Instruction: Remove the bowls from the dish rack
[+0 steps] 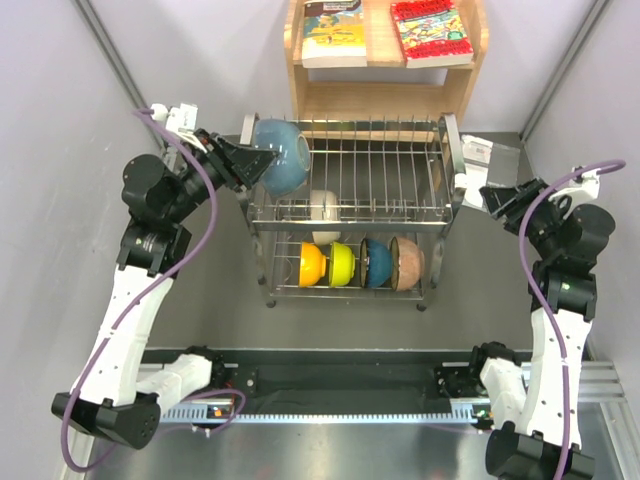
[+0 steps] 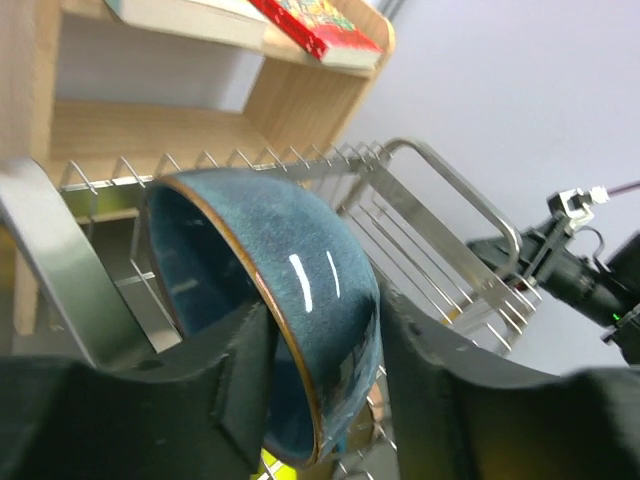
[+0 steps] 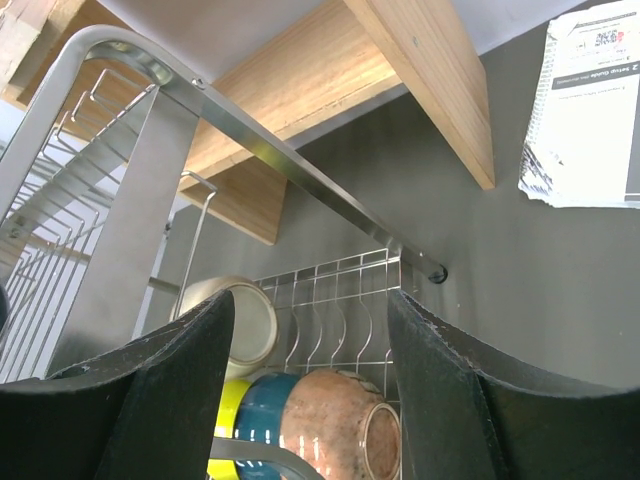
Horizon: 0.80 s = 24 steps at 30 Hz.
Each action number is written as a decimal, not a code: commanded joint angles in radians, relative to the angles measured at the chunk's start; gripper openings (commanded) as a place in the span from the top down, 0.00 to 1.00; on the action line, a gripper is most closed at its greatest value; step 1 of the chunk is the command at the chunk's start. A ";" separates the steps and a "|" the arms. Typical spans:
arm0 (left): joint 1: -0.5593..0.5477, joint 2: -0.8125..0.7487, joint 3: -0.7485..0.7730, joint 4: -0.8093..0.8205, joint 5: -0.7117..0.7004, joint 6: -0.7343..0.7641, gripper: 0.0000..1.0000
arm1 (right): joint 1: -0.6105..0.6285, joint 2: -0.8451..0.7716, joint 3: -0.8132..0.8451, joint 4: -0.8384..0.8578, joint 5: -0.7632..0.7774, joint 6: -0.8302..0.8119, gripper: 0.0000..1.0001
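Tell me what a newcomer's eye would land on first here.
The large blue bowl stands on edge at the top left of the dish rack, the left end effector straddling its rim. Next, the lower tier's bright row: orange bowl, lime-yellow bowl, teal-blue bowl, pinkish-tan bowl.

1. We list one dish rack: two-tier silver wire, thin parallel bars, white corner caps, standing upright.
2. We list one large blue bowl: glossy, brown-rimmed, tilted on edge at the upper tier's 10 o'clock corner, mouth towards 9 o'clock.
3. We list one cream-white bowl: on edge below the upper bars, just at 12 o'clock of the coloured row.
4. We list a lower-tier row along the 6 o'clock side, all on edge, from 9 to 3 o'clock: orange bowl, lime-yellow bowl, teal-blue bowl, pinkish-tan bowl.
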 commanded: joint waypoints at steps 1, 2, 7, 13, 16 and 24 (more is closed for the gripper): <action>-0.013 0.023 -0.006 -0.149 0.100 -0.038 0.54 | 0.006 -0.008 0.000 0.042 -0.014 0.012 0.37; -0.013 0.026 -0.006 -0.143 0.105 -0.040 0.56 | 0.006 -0.011 0.000 0.042 -0.014 0.012 0.37; -0.013 0.038 -0.025 -0.126 0.111 -0.046 0.79 | 0.007 -0.011 -0.004 0.040 -0.011 0.008 0.37; -0.013 0.038 -0.026 -0.139 0.096 -0.029 0.88 | 0.006 -0.008 -0.007 0.040 -0.012 0.005 0.37; -0.013 0.037 -0.026 -0.136 0.088 -0.028 0.98 | 0.007 -0.011 -0.009 0.040 -0.011 0.005 0.37; -0.013 0.032 -0.037 -0.068 0.131 -0.011 1.00 | 0.007 -0.017 -0.018 0.045 -0.017 0.006 0.37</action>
